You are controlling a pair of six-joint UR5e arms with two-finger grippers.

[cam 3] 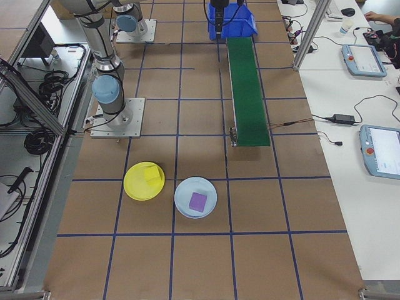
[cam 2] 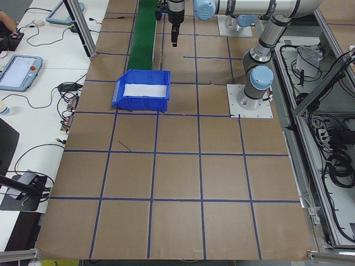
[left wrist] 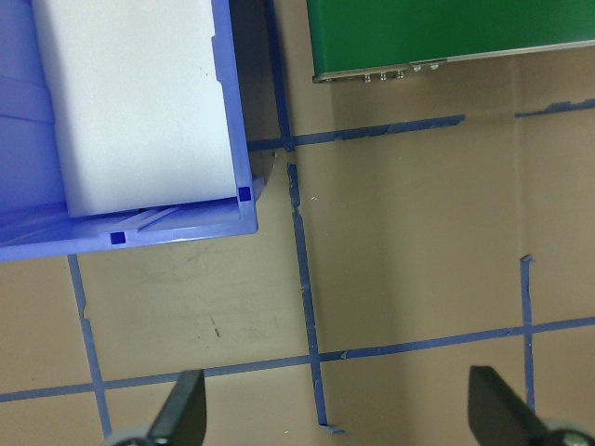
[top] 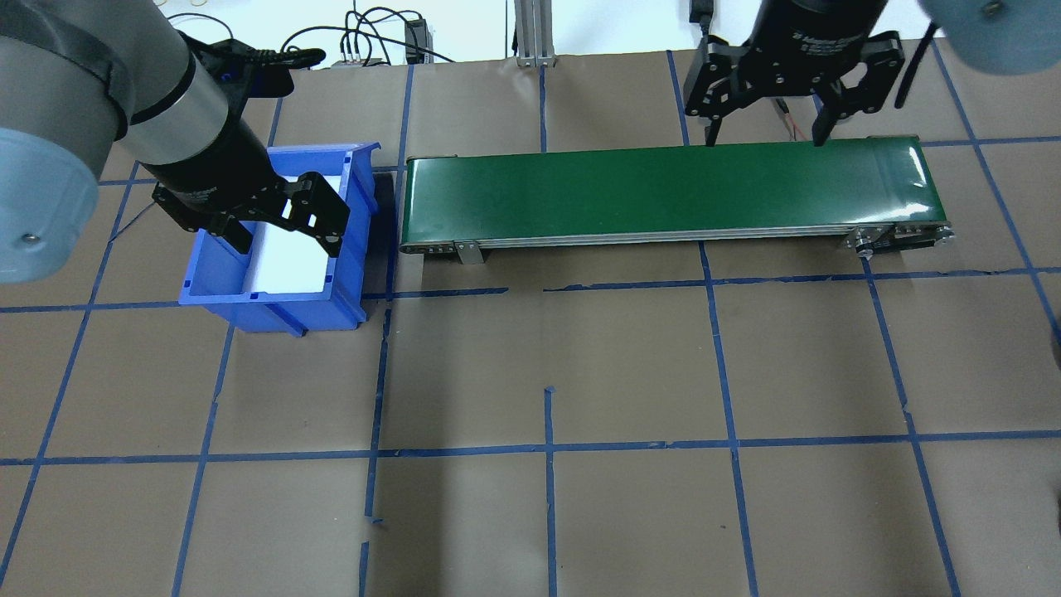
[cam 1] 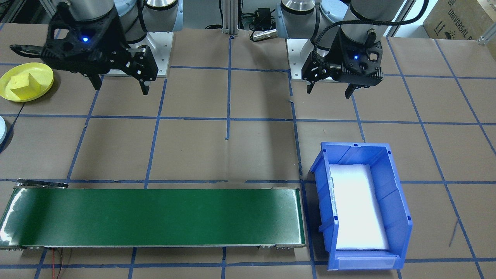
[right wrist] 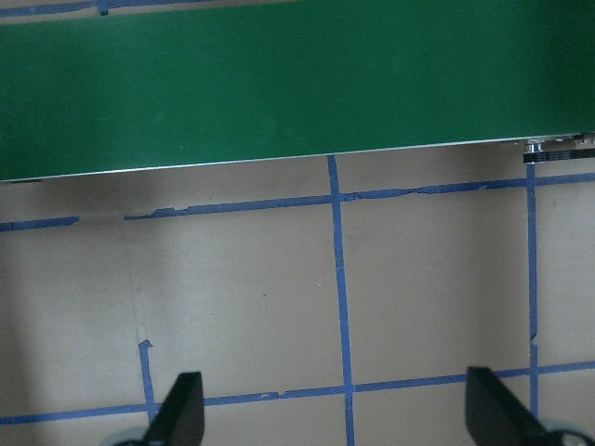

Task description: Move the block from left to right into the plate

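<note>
Yellow plate (cam 1: 26, 81) sits on the brown-paper surface (cam 1: 248, 151) at the robot's right end, past the end of the green conveyor (cam 1: 155, 217). A yellow block (cam 1: 25, 87) lies inside it, toward one side. In the right-side view the plate (cam 3: 144, 181) is just beside a pale blue plate (cam 3: 195, 197) that carries a purple block (cam 3: 198, 201); the two plates are near each other but not touching.

Right hand (cam 1: 118, 83) hangs above the surface between the conveyor and the robot base, fingers spread wide, nothing between them. Its wrist camera looks down on the conveyor edge and blue tape lines, with both fingertips (right wrist: 181, 413) at the bottom corners of the view, far apart.

Left hand (cam 1: 329, 87) hangs near its own base, also spread wide and holding nothing. In the overhead view it (top: 286, 240) overlaps the blue bin (top: 273, 240). The bin stands just off the conveyor's left end, with a white foam pad (cam 1: 358, 205) covering its floor. Left wrist camera shows the bin corner, the conveyor end and the fingertips (left wrist: 181, 413) wide apart at the bottom.

Conveyor belt is bare green. Surface is gridded with blue tape.
</note>
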